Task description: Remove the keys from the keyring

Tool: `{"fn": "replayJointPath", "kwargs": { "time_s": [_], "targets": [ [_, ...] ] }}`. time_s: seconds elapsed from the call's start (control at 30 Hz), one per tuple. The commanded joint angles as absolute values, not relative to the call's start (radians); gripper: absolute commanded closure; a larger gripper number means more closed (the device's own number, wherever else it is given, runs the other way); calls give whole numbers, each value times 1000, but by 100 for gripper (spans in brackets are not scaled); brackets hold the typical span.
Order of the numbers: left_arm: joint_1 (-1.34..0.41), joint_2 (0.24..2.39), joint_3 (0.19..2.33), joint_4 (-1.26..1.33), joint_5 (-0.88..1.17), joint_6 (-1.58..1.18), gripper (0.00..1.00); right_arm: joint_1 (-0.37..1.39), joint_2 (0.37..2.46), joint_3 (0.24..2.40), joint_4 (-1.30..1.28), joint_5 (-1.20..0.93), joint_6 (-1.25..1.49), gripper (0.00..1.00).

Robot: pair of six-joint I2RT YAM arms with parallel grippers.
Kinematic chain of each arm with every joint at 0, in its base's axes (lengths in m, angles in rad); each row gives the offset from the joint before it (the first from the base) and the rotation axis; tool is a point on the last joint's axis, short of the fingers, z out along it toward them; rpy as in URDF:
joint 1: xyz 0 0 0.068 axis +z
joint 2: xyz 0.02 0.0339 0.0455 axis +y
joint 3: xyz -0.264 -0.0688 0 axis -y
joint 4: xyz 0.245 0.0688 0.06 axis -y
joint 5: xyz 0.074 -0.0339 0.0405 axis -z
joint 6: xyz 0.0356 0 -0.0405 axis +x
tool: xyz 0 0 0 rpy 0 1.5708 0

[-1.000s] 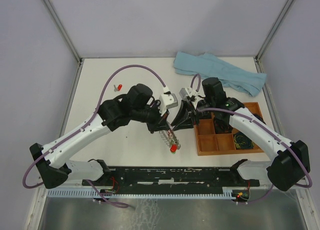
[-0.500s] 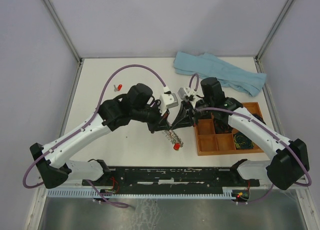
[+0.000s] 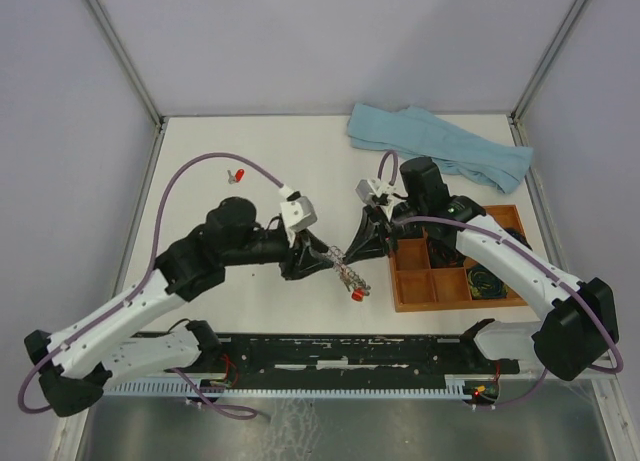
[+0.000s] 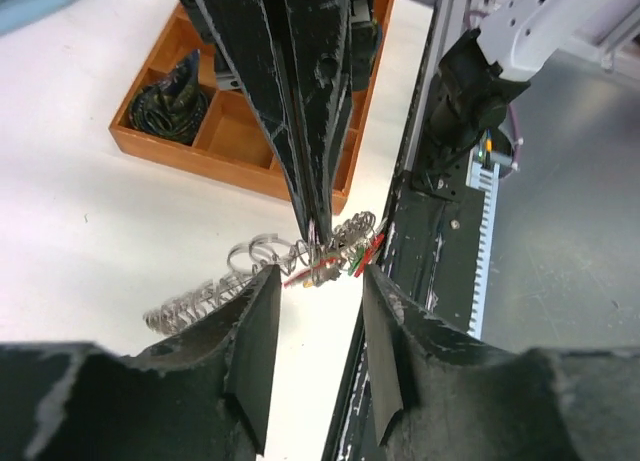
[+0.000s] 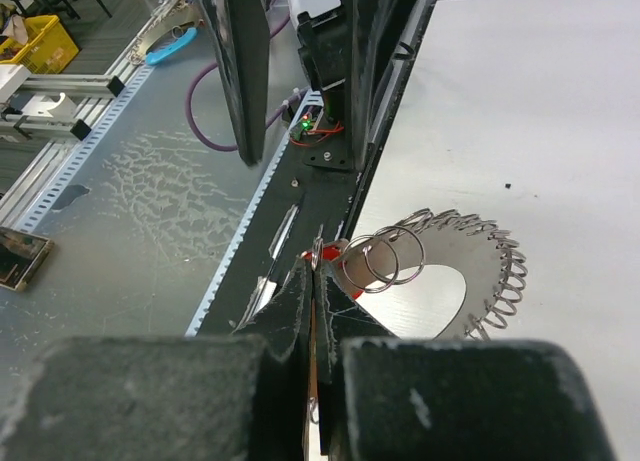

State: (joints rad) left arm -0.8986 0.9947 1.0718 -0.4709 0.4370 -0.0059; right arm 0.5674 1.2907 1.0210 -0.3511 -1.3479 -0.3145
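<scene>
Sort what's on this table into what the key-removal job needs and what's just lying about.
Job: keyring; keys on it; right gripper, shut on a loop of the ring; left gripper, open.
Lying about: blue cloth; wooden tray; dark coils in the tray.

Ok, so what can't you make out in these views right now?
Top view: where the right hand meets the keyring; the hand covers it, loops too small.
Right wrist view: the keys; its own fingers hide all but a red sliver.
Left wrist view: the number of keys; bunched and too small.
Top view: part of the tray; the right arm crosses over it.
</scene>
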Motion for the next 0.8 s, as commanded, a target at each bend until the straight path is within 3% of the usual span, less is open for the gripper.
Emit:
{"fn": "replayJointPath", "kwargs": {
  "time_s": [0.0,0.1,0.23,0.47,0.77],
  "targets": [
    [-894,789,861,-128,401,-122,51,563,1283,1080,-405,-1427,-394,99],
    [-894,674,664,96,401,-197,47,563,1288,1094,-452,-1433,-439,99],
    [-895,644,509,329,384,-315,54,563,1296,1096,-468,-1433,-456,99],
    [-895,711,416,549,389,-450,55,564,1305,1097,-473,-1427,-465,99],
    [-894,776,411,609,415,-515,57,564,1309,1096,-475,-1427,-468,99]
  ]
}}
